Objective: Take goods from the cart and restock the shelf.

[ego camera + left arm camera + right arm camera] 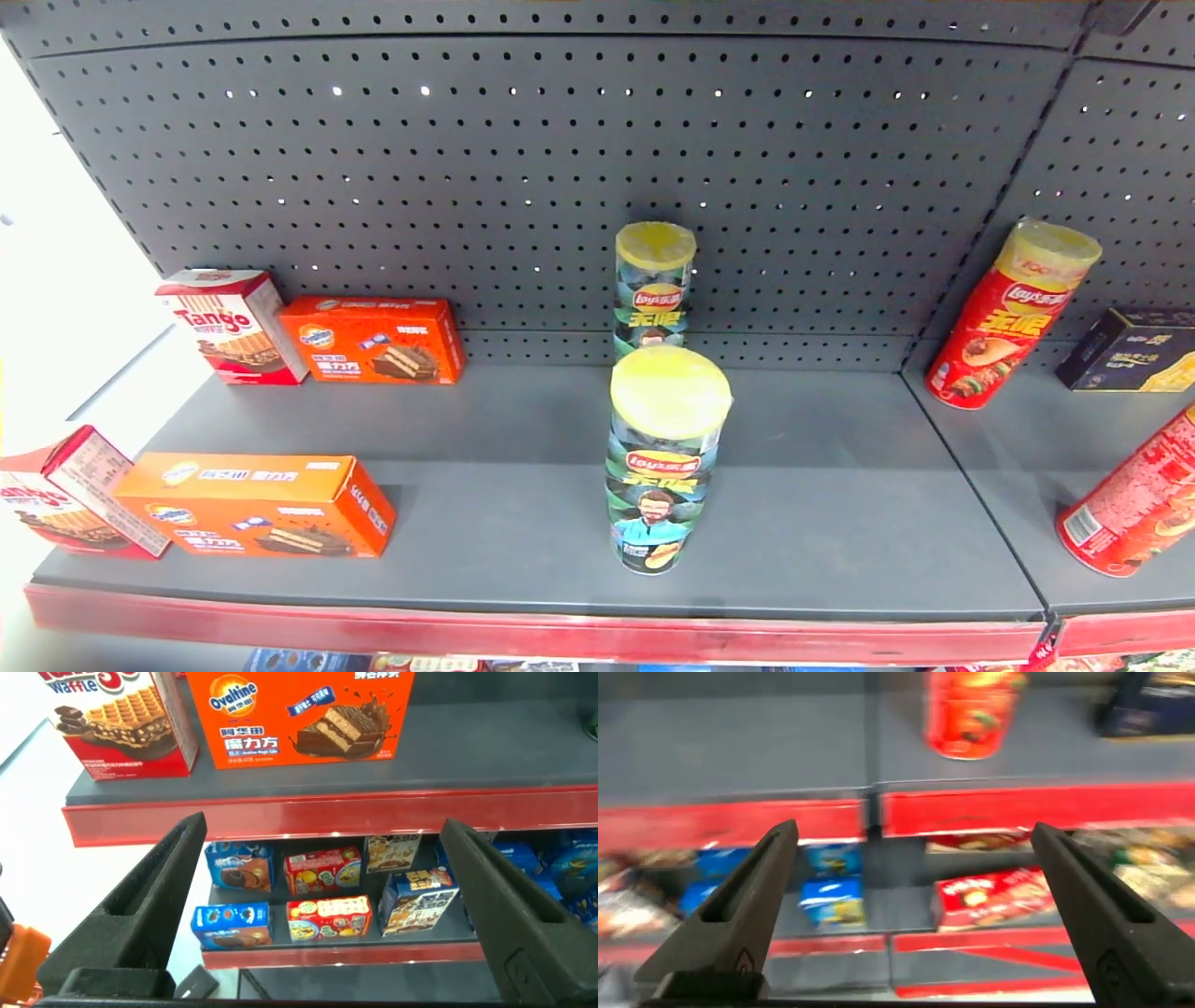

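Note:
Two green chip cans with yellow lids stand upright on the grey shelf, one near the front and one behind it by the pegboard. My left gripper is open and empty, below and in front of the shelf's red edge, under the orange wafer box. My right gripper is open and empty too, in front of the red edge below a red chip can.
Orange wafer boxes and red-and-white waffle boxes sit at the shelf's left. Red chip cans and a dark box occupy the right bay. A lower shelf holds several small snack boxes.

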Tool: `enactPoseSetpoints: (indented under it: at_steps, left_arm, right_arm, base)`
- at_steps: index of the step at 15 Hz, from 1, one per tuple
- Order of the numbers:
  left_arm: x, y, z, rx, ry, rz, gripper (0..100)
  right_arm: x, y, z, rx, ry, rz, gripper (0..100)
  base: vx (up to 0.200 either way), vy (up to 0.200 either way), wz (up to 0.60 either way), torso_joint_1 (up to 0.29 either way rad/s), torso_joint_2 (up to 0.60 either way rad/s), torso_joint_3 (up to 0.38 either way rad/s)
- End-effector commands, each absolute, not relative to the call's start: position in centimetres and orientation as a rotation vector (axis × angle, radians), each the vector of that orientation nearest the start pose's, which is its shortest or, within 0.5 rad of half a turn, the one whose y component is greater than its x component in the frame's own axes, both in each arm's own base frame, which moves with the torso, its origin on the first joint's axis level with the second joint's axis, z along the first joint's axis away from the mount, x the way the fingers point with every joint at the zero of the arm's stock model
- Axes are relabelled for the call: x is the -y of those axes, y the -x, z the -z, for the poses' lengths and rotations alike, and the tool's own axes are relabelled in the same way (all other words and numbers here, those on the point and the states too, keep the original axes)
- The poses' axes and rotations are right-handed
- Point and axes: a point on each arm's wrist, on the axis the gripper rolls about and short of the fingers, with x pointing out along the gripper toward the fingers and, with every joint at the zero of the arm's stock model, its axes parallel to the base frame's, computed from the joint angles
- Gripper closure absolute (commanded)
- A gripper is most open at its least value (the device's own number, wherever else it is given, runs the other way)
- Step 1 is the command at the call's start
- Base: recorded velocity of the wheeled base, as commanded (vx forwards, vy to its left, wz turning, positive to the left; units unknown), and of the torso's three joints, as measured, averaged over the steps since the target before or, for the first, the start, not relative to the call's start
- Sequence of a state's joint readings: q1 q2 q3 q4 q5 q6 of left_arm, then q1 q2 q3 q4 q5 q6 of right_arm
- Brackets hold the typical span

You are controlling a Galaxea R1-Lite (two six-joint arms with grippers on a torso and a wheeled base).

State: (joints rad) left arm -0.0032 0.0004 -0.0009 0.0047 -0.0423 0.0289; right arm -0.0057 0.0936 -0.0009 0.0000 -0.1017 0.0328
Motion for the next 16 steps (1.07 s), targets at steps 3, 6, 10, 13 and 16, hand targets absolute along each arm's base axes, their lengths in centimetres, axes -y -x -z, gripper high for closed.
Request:
enactPoseSetpoints:
  at_steps: [3,6,10,13,16]
  left_arm:
    - [0.09,2.29,-7.54,-0.002,-0.029,0.046,0]
    - [0.09,2.29,-7.54,-0.002,-0.031,0.048,0]
    - [0.09,2.29,-7.54,-0.002,-0.031,0.046,0]
    - [0.09,2.29,-7.54,-0.002,-0.032,0.046,0]
    - [0.09,2.29,-7.54,-0.002,-0.031,0.046,0]
  right_arm:
    - [0.18,2.28,-7.58,0.005,-0.061,0.057,0]
    - [0.24,2.24,-7.64,0.004,-0.066,0.089,0]
    - [0.25,2.25,-7.64,0.006,-0.063,0.092,0]
    - [0.24,2.25,-7.64,0.006,-0.061,0.09,0]
    - [0.24,2.25,-7.64,0.005,-0.052,0.087,0]
  base:
    - [0.0,0.0,0.0,0.0,0.0,0.0]
    - [0.0,0.0,0.0,0.0,0.0,0.0]
    - [0.0,0.0,0.0,0.0,0.0,0.0]
    - [0.0,0.0,0.0,0.0,0.0,0.0]
    - [0.0,0.0,0.0,0.0,0.0,0.0]
